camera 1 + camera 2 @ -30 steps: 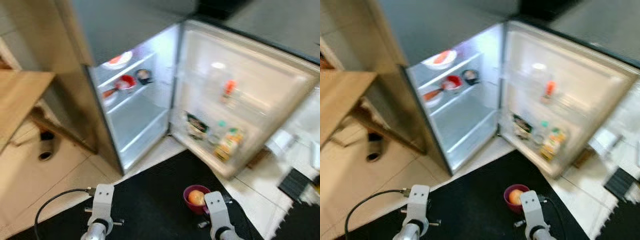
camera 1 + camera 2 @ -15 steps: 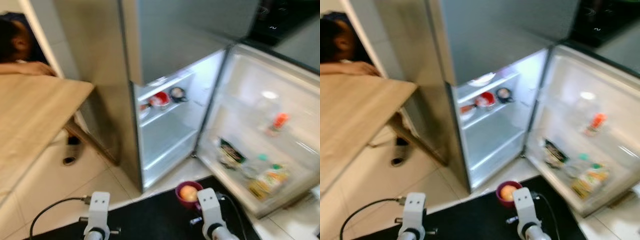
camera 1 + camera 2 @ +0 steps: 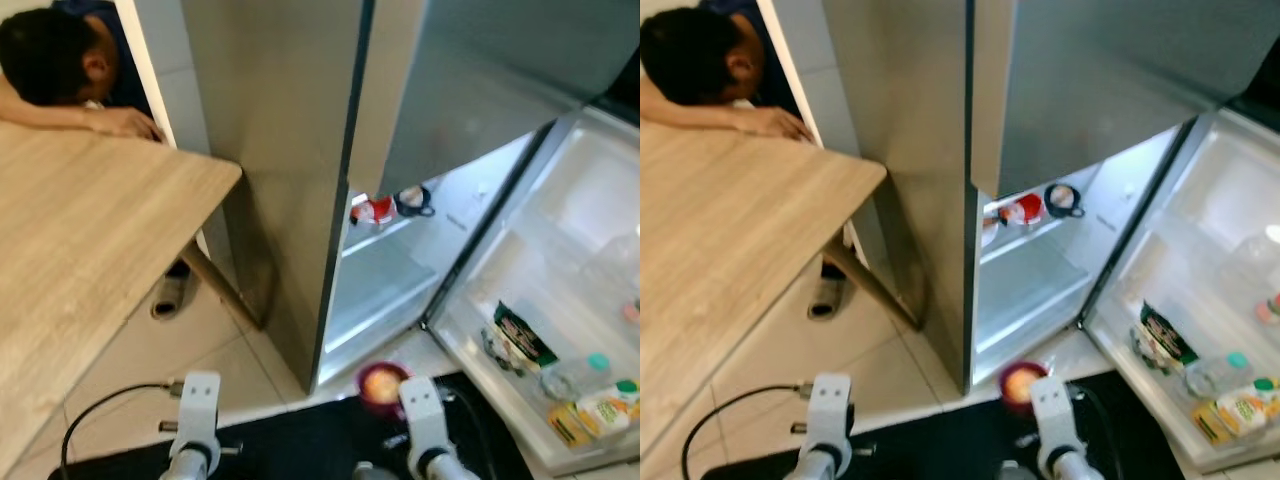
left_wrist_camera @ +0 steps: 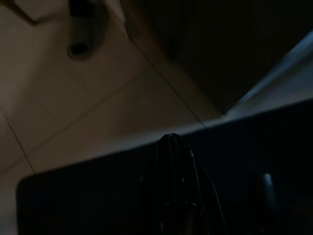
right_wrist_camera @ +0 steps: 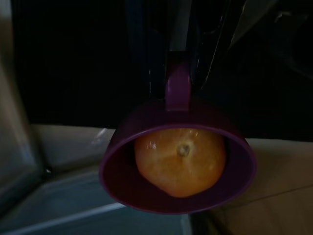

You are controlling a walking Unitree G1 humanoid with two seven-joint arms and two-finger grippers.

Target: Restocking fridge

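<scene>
A person [image 3: 60, 75] slumps on the pale wood-grain worktop [image 3: 80, 250]. The left claw [image 4: 171, 147] hangs over smooth floor tiles, its black fingers pressed together, holding nothing. The right claw [image 5: 177, 73] is clamped on the handle of a glossy purple cup [image 5: 178, 169] cradling a round orange [image 5: 180, 159], low before the open steel fridge [image 3: 1040, 290].

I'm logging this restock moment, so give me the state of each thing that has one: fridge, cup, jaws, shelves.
Fridge door: swung open, its lower bins holding bottles and packets.
Fridge: interior lit.
Purple cup: held by its handle, an orange fruit inside.
Right gripper: jaws shut on the cup handle.
Left gripper: low over the floor.
Upper shelf: stocked with a red container and a dark cup.
Lower shelf: bare.
</scene>
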